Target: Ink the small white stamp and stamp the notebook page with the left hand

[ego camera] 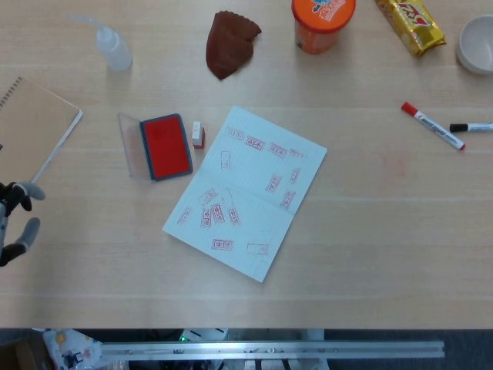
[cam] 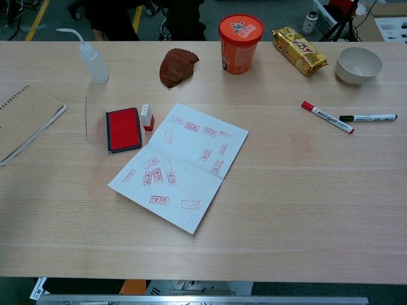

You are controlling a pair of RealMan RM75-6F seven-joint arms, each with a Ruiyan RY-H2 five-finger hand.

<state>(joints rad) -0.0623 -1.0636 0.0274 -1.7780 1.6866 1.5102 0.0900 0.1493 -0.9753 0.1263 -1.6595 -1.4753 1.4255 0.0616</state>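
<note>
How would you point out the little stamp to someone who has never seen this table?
Find the open notebook covered in red stamp marks in the middle of the table. Just left of its top corner lies a red ink pad. The stamp stands between them, just off the pad's right edge: a tiny white block with a red base.

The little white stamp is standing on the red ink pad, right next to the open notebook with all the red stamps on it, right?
Not quite. The little white stamp stands on the table beside the red ink pad, not on it, as the head view shows. It is between the pad and the open notebook.
</note>
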